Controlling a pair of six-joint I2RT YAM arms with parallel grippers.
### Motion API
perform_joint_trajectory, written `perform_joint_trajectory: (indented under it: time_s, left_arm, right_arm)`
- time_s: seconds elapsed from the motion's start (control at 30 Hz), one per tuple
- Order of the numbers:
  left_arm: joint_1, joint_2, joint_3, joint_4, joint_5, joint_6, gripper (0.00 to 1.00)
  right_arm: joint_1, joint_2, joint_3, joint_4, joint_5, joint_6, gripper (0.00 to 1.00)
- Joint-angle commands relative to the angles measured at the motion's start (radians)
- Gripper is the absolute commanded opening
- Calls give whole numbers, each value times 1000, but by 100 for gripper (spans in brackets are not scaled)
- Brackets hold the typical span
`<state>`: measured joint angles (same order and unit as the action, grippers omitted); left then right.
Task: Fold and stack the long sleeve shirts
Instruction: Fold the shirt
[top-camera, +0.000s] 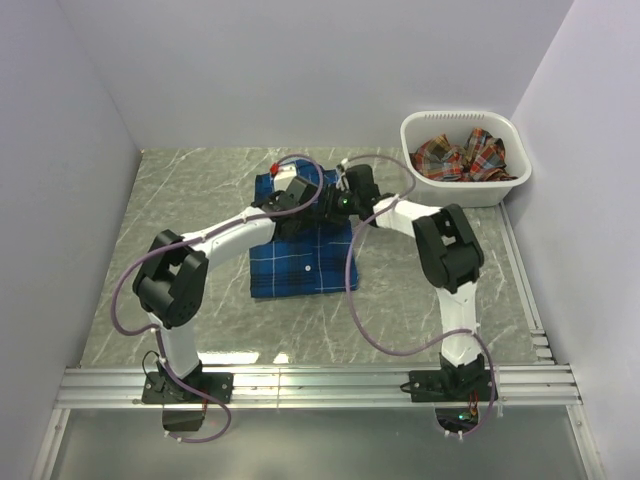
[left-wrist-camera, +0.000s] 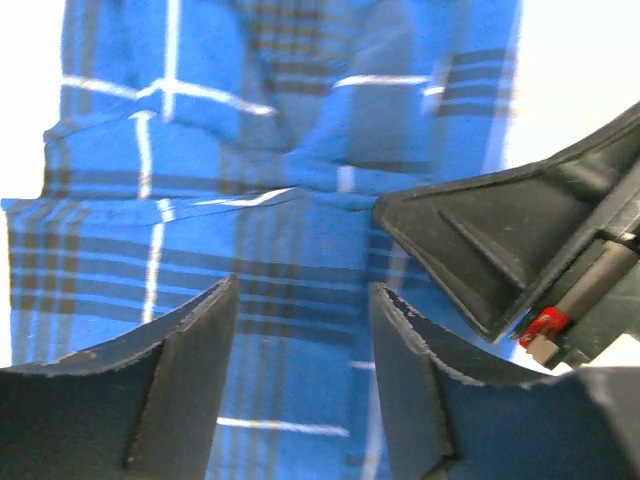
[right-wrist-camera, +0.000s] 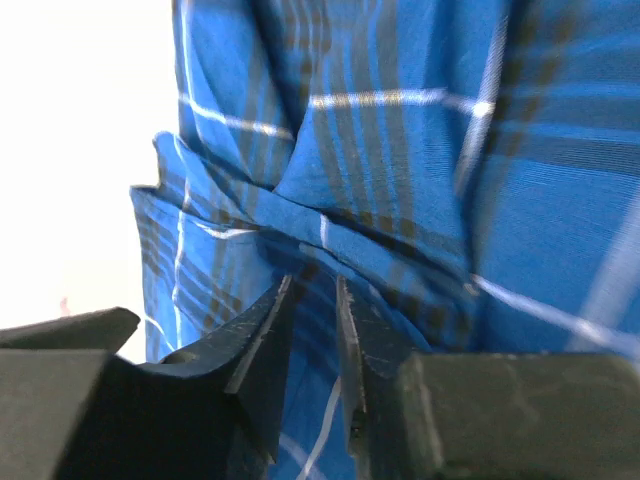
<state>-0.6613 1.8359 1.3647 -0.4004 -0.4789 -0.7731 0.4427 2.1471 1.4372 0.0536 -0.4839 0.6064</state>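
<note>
The royal blue plaid button-up cloth shirt with navy bands and thin white lines lies folded into a compact rectangle near the middle of the grey marbled table, its long side running away from the arm bases. Both claws sit over its far end, close together. The left gripper hangs just above the cloth; in its wrist view the two dark fingers stand well apart, with flat plaid fabric showing through the gap and nothing caught between them. The right gripper shows in that same view as a black wedge just beside the left one. In its own wrist view the fingers are drawn narrow, leaving only a slim slot, and their tips sit right at a raised fold of the blue fabric; whether they pinch that fold cannot be told. The second shirt, a red-orange plaid one, lies crumpled inside a white plastic basket at the far right corner of the table, well apart from the blue shirt. Plain white walls enclose the table.
</note>
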Motion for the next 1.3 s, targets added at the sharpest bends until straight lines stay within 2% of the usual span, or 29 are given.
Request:
perform_joint_trajectory:
  time_s: [0.0, 0.17, 0.23, 0.27, 0.33, 0.4, 0.43, 0.63, 0.87, 1.1, 1.27]
  left_arm:
    - [11, -113, 74, 64, 95, 29, 62]
    - [58, -190, 54, 71, 197, 5, 69]
    - [98, -242, -4, 87, 233, -14, 72]
    - [115, -257, -28, 93, 249, -20, 78]
    - [173, -296, -93, 112, 282, -29, 80]
    - [236, -313, -128, 118, 335, -38, 81]
    - [256, -317, -163, 129, 345, -44, 80]
    - [380, -284, -265, 215, 451, -97, 74]
    - [425, -78, -256, 330, 503, -144, 57]
    - [453, 45, -253, 376, 516, -164, 55]
    - [457, 10, -257, 373, 507, -146, 56]
  right_arm:
    - [-13, -197, 71, -139, 207, -111, 37]
    - [-77, -309, -10, -157, 236, -85, 48]
    - [-88, -355, -84, -97, 157, -45, 54]
    - [-97, -362, -101, -78, 128, -33, 54]
    - [-98, -360, -130, -55, 23, 10, 54]
    - [-90, -346, -155, 59, -59, 52, 54]
    - [-81, -339, -159, 92, -130, 85, 55]
    - [8, -208, -66, 193, -228, 165, 55]
    - [51, 26, 3, 334, -265, 271, 55]
    - [42, 142, -35, 358, -228, 256, 54]
    - [19, 90, -53, 342, -242, 228, 54]
